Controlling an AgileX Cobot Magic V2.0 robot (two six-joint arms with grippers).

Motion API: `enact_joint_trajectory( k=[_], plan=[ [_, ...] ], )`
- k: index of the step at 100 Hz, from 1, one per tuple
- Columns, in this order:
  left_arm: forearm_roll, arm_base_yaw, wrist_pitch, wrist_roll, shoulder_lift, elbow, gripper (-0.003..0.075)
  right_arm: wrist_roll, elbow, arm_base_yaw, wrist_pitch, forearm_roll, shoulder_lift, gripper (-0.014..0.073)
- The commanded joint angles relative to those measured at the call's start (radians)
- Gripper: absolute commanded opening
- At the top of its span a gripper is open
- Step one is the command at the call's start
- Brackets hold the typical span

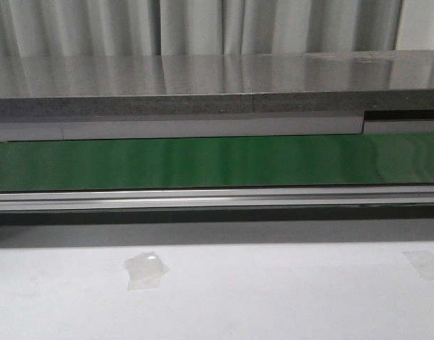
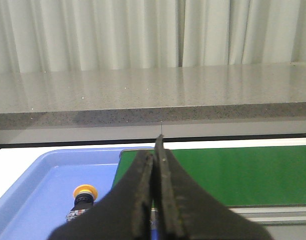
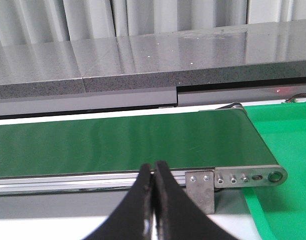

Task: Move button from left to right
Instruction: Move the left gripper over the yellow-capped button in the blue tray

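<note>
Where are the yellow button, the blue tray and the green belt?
button [image 2: 85, 191], left wrist view, on its yellow cap.
blue tray [image 2: 53, 156], left wrist view, on its far rim.
green belt [image 1: 217, 161], front view, mid-surface.

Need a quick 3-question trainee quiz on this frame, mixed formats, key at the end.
1. True or false: the button already lies on the green conveyor belt.
2. Multiple choice: the button sits in a (A) blue tray, (B) cardboard box, (C) metal bowl.
3. Fill in: the left hand and right hand are both ____, holding nothing.

Key: 1 false; 2 A; 3 shut.
</note>
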Motion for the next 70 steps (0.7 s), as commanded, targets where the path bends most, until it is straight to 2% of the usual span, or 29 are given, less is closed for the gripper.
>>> enact_joint_trajectory(
  k=[1, 39, 60, 70],
  plan=[
    [-0.004, 0.001, -0.087, -0.011, -0.034, 0.047, -0.0020, 0.002, -0.015, 0.002, -0.084, -0.009, -0.014, -0.0067],
    [-0.006, 0.001, -0.085, -0.011, -0.034, 0.041, -0.0020, 0.002, -0.015, 0.002, -0.084, -0.009, -0.014, -0.0067],
    [-0.049, 0.001, 0.073, -0.011, -0.010, -0.075, -0.0020, 0.002, -0.015, 0.002, -0.084, -0.009, -0.014, -0.0067],
    [-0.092, 0.001, 0.103, -0.011, 0.037, -0.143, -0.0020, 0.002, -0.015, 0.002, -0.084, -0.009, -0.014, -0.0067]
  ],
)
